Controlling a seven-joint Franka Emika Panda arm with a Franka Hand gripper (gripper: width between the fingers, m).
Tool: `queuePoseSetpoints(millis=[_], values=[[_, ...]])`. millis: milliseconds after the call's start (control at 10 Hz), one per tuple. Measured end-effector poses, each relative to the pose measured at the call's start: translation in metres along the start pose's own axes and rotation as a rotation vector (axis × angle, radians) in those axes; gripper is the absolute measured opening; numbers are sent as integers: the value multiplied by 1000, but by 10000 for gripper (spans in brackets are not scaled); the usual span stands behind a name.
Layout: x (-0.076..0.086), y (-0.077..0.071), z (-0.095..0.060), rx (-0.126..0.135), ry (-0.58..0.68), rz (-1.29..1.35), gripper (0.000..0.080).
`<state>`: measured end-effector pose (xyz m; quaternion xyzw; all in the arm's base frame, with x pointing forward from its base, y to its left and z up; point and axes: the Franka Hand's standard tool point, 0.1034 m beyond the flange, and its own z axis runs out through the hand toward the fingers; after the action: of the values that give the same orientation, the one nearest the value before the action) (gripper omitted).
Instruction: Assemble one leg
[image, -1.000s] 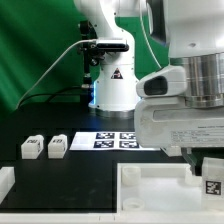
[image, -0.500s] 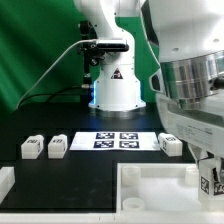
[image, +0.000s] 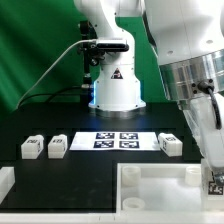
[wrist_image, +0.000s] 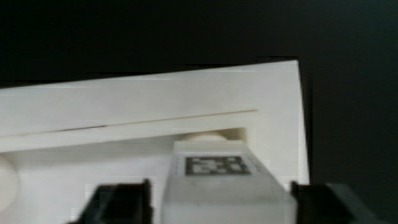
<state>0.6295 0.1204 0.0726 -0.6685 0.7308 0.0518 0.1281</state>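
Note:
My gripper is shut on a leg, a small white block with a black-and-white tag. It holds the leg over the far right corner of the large white square tray-like part. In the wrist view the leg stands between the two dark fingers, tag facing the camera, and the gripper is just above the white part near a round recess. Three more legs lie on the black table: two at the exterior view's left and one at its right.
The marker board lies mid-table in front of the arm's white base. A white block edge shows at the exterior view's lower left. A green backdrop stands behind.
The arm's wrist has turned in place, uncovering the leg beside the marker board. The held leg has stayed low at the tray-like part's right corner.

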Motion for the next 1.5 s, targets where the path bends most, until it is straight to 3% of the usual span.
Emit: queuePoseSetpoints(millis=[100, 300, 400, 500, 700, 800, 900, 1000, 1200, 1300, 1400, 1500], values=[[-1, 2, 1, -15, 2, -88, 593], [-4, 6, 0, -88, -6, -324, 637], [-5, 4, -2, -115, 5, -571, 646], [-7, 3, -1, -105, 8, -633, 646], [-5, 3, -1, -109, -7, -926, 649], [-4, 3, 0, -122, 0, -1034, 649], [-1, -1, 0, -152, 38, -1240, 649], [-1, -6, 2, -149, 67, -1406, 649], [-3, -6, 4, -138, 78, -1433, 649], [-3, -6, 4, -135, 77, -1408, 559], [-4, -6, 4, -127, 81, -1293, 377], [2, -3, 5, -134, 87, -1168, 301]])
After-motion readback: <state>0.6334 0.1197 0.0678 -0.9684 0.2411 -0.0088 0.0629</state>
